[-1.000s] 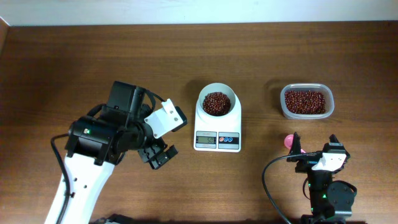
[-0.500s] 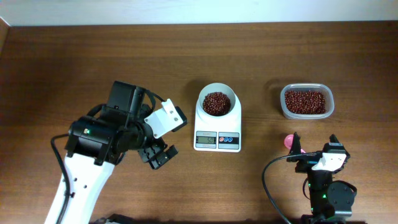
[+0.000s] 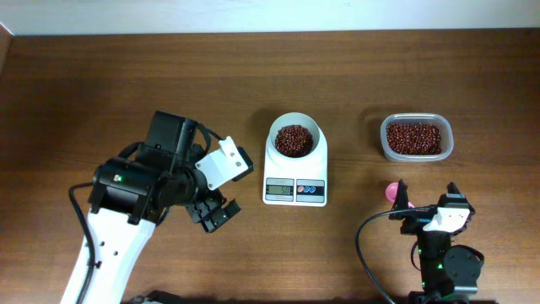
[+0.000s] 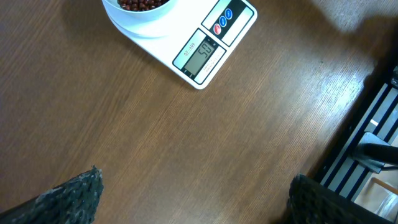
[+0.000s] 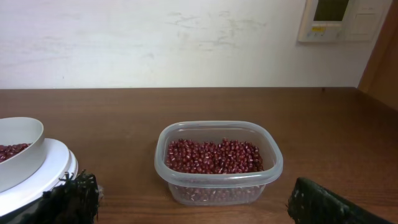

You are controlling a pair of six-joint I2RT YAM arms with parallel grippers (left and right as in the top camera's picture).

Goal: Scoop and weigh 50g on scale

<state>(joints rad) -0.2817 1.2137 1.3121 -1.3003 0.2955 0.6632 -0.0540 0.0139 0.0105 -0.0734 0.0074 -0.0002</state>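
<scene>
Left jaws and right jaws stand wide open, both empty. Over the last second almost nothing has moved. The beans [image 3: 294, 140] lie in the bowl on the scale [image 3: 295, 192], so the weighing looks finished. The left arm hangs bent just left of the scale, and the right arm sits folded well to its right.

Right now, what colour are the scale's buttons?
The buttons are red and blue; clearest in left wrist view.

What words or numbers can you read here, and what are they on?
"5" followed by a digit I cannot make out: grey display of the small white digital kitchen scale.
Tiny print beside that display: too small to read.
Signs on its red button and blue button: too small to read.
Labels on the white wall panel: too blurred to read.
</scene>
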